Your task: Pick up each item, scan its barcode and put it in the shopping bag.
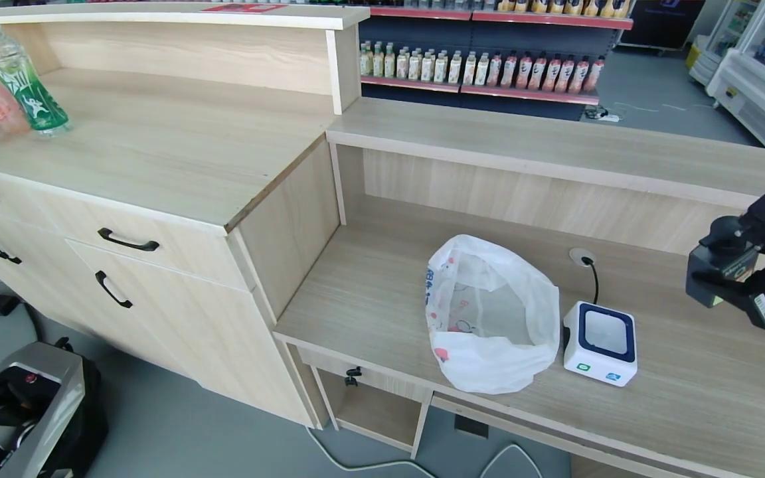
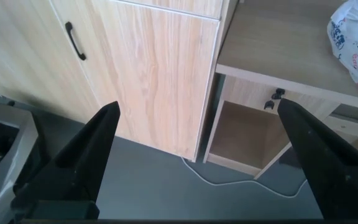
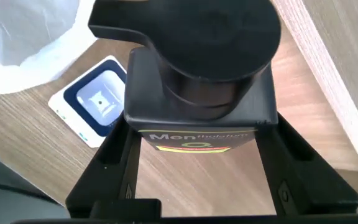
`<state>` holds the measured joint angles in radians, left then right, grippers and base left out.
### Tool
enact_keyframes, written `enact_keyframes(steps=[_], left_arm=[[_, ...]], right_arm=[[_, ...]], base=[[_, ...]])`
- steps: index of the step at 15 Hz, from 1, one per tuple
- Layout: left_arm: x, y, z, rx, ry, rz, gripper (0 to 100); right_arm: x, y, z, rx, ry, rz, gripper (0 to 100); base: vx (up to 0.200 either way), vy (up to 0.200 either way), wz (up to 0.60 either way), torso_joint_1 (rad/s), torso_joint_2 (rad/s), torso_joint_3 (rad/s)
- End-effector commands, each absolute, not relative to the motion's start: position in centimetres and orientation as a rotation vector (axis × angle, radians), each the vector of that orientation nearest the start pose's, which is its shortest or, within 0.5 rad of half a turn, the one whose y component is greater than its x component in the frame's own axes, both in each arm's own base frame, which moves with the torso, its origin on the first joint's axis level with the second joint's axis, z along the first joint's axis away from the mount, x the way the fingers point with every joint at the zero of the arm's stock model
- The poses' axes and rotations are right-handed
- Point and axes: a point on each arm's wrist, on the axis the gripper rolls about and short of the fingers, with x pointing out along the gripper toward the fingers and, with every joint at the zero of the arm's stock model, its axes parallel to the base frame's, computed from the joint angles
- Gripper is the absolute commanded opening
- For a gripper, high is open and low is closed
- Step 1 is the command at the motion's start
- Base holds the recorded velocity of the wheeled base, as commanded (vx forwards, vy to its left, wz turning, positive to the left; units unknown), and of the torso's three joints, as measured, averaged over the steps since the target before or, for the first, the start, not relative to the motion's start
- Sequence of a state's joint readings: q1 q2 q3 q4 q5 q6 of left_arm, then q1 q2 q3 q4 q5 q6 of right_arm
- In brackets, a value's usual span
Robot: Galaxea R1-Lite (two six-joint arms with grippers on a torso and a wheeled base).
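Right gripper (image 3: pixel 201 134) clamps black bottle (image 3: pixel 197 56) near scanner (image 1: pixel 600 342), likely pre-scan, so next present it there; left gripper (image 2: pixel 197 106) gapes empty.

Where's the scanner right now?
Head view: the scanner sits on the lower counter, robot's right side, just right of the shopping bag; the black bottle in the right end effector hangs farther right.

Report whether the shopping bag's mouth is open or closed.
Open: the shopping bag gapes beside the scanner, its inside visible.
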<state>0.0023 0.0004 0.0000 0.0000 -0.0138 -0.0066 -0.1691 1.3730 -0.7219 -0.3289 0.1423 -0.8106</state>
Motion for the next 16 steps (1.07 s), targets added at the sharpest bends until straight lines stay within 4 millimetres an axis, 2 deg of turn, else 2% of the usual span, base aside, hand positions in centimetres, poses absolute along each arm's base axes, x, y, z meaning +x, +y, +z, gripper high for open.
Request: enact_keyframes(steps=[1,2,3,6,11,16], left_arm=[[-2.3,0.0,7.5,-0.008,0.0,-0.012,100],[-2.3,0.0,7.5,-0.008,0.0,-0.012,100],[-2.3,0.0,7.5,-0.006,0.0,-0.011,100],[-2.3,0.0,7.5,-0.006,0.0,-0.011,100],[-2.3,0.0,7.5,-0.008,0.0,-0.011,100],[-2.3,0.0,7.5,-0.006,0.0,-0.011,100]], right_arm=[[24.0,-3.7,19.6,-0.826,0.368,0.153,0],[24.0,-3.7,19.6,-0.826,0.368,0.153,0],[25.0,-3.6,19.0,-0.928,0.352,0.201,0],[26.0,-3.4,18.1,-1.032,0.275,0.371,0],[26.7,-3.4,17.2,-1.199,0.169,0.53,0],[27.6,-5.4,16.2,-1.435,0.088,0.605,0]], base=[[0.0,0.0,0.0,0.0,0.0,0.0],[0.0,0.0,0.0,0.0,0.0,0.0],[0.0,0.0,0.0,0.0,0.0,0.0],[0.0,0.0,0.0,0.0,0.0,0.0],[0.0,0.0,0.0,0.0,0.0,0.0],[0.0,0.0,0.0,0.0,0.0,0.0]])
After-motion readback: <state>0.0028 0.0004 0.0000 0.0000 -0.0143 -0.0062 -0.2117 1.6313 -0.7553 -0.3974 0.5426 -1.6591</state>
